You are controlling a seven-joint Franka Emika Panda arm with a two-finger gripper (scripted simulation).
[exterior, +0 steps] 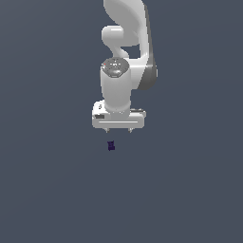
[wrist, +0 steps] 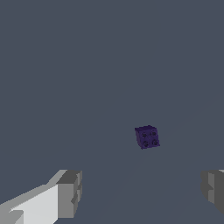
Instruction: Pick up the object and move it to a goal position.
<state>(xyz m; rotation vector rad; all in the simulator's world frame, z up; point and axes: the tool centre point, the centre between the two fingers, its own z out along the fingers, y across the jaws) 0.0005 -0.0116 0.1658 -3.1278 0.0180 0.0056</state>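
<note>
The object (exterior: 111,145) is a tiny dark purple-navy blocky piece lying on the flat grey surface. In the wrist view it (wrist: 147,137) shows studs on its top face. My white gripper (exterior: 118,130) hangs above the surface, just beyond the object and slightly toward the exterior view's right. Its fingers (wrist: 70,194) are spread wide and hold nothing. The object lies apart from both fingers, in front of the gap between them (wrist: 142,192).
The plain grey surface (exterior: 47,190) extends all around. The white arm (exterior: 126,47) rises behind the gripper. No other objects show.
</note>
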